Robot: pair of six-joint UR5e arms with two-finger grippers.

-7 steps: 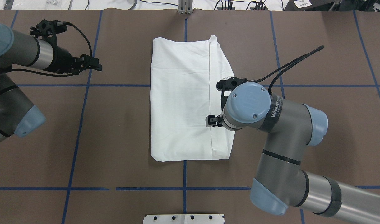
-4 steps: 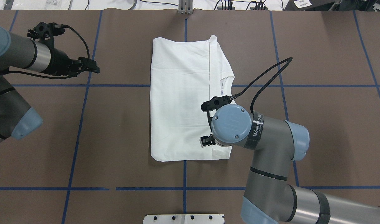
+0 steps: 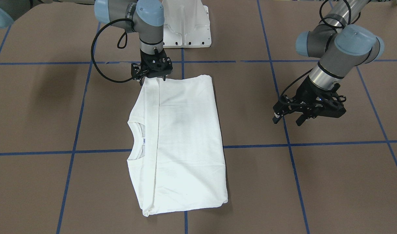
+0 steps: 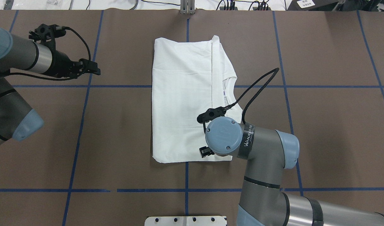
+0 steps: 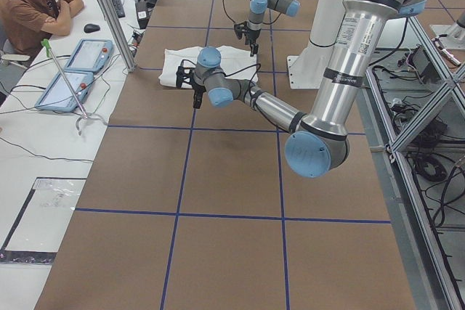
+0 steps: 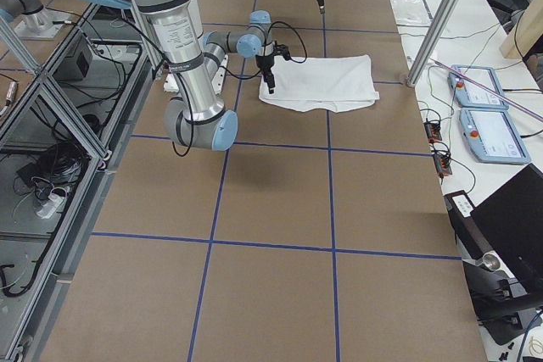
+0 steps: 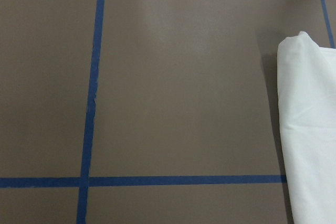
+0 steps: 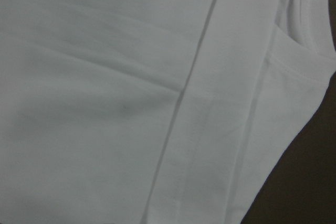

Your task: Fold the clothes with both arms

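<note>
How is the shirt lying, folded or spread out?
Folded: the shirt lies as a narrow rectangle, one layer's edge covering half the collar.

Brown table [image 4: 123, 125], blue tape grid [image 4: 116, 86], folded white shirt [image 4: 182, 103] flat

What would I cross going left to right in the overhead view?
Left tool → folded white shirt → light-blue joint cap on the right arm. The right tool overlaps the shirt, so it is left out.
</note>
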